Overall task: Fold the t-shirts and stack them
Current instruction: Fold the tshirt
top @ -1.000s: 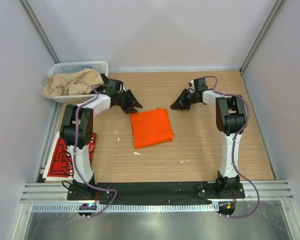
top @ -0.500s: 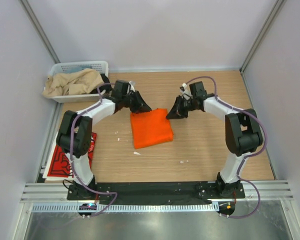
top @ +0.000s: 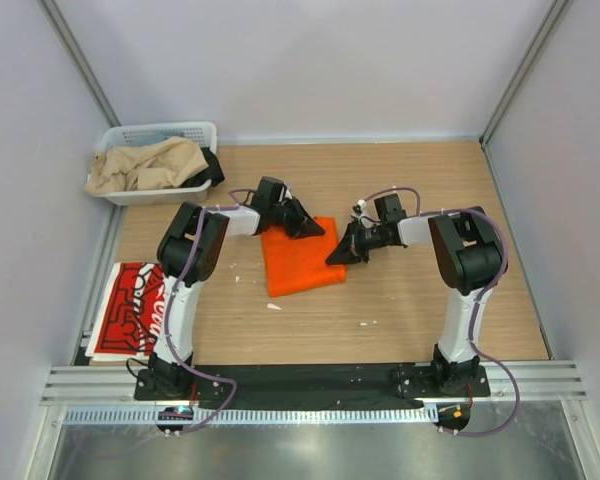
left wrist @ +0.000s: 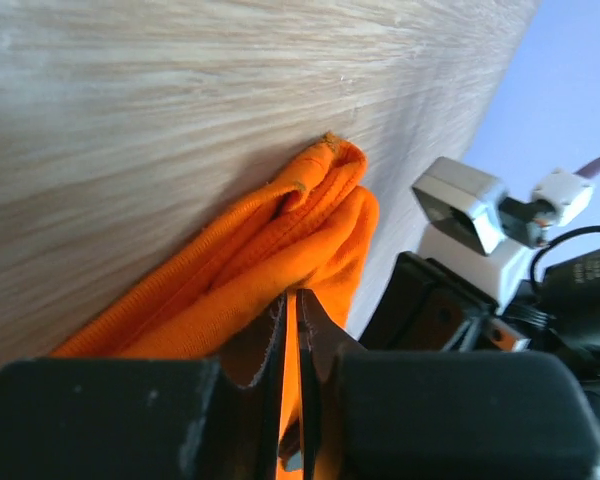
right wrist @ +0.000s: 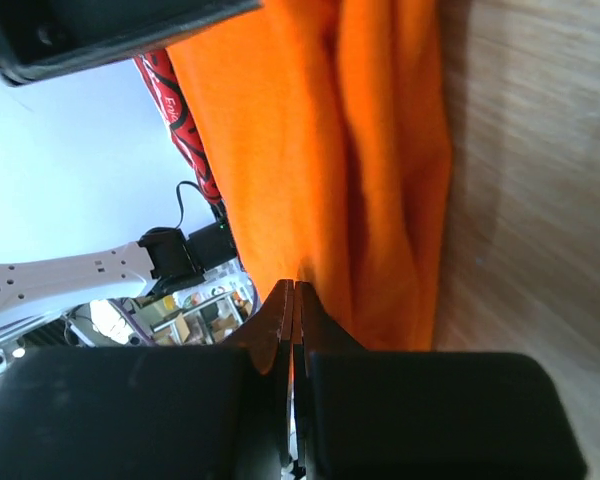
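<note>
L gripper: jaws nearly together, thin strip of orange t-shirt pinched betw. them at shirt's far edge. R gripper: jaws fully closed, tips touching shirt's right edge; can't tell if any cloth is caught. Shirt lies folded, roughly square, mid table, betw. both arms. At near-left edge, well apart, lies red t-shirt w/ white print, flat. Far-left corner: white basket, beige cloth heaped in it.

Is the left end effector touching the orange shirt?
Touching. The left wrist view shows the left end effector pinching a fold of the orange t-shirt.
</note>
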